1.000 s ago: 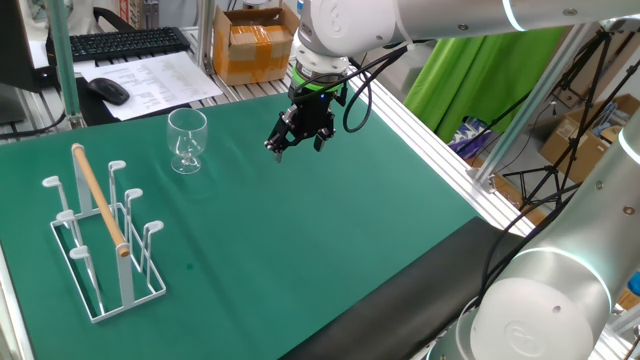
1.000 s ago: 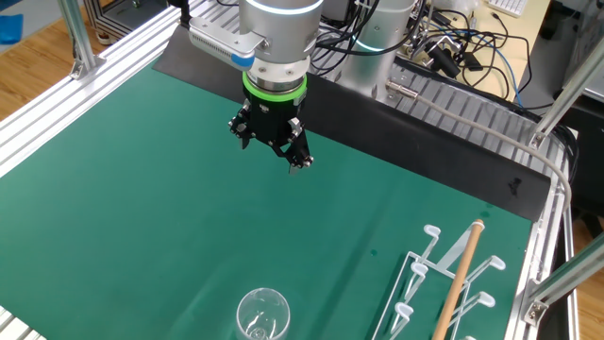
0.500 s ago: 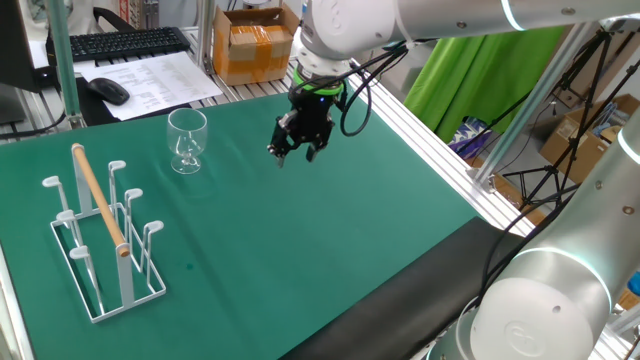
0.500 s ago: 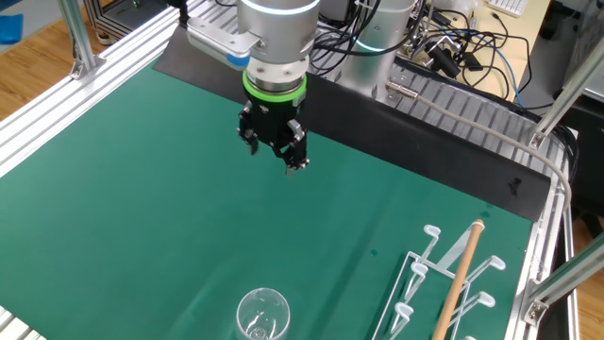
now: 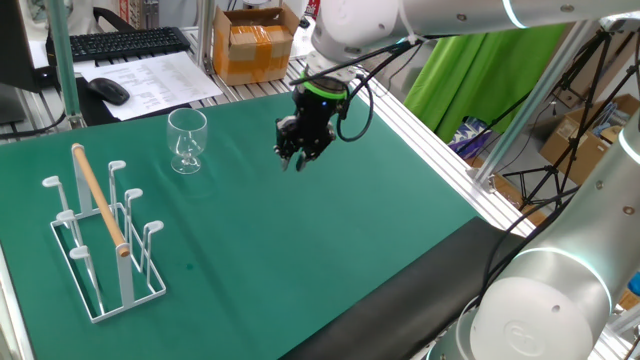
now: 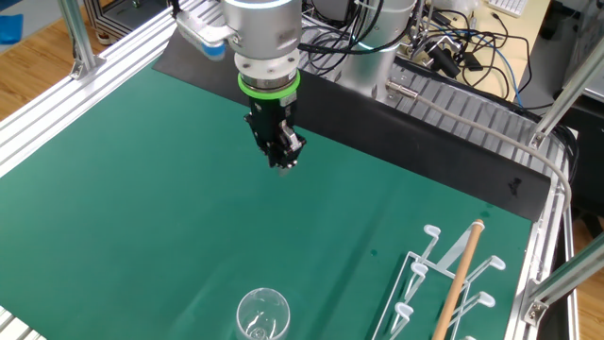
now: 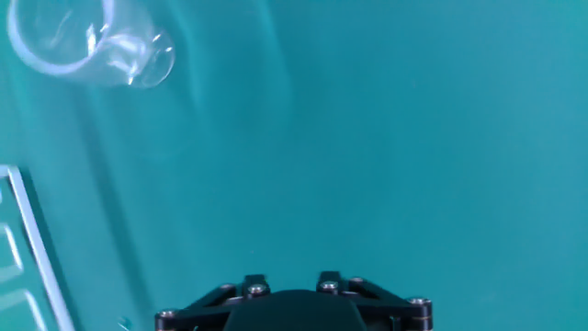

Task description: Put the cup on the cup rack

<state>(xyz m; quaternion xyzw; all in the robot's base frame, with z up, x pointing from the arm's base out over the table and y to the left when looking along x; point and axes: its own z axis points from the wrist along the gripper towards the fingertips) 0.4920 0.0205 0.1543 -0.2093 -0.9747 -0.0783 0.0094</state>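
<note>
Since a second ago the gripper [image 5: 296, 160] has rolled about its axis and its fingers have drawn in from spread to nearly together, holding nothing. The cup [image 5: 187, 139] stands upright near the worktop's far edge, well apart from the gripper, with the cup rack [image 5: 103, 232] by the left edge. The hand view and one fixed view show the cup [image 7: 90, 41] from above.

We saw a table [image 5: 330, 230] covered in green matting. On it stood the cup [image 5: 187, 139], upright at the far left, and the cup rack [image 5: 100, 235] nearer, well apart.
</note>
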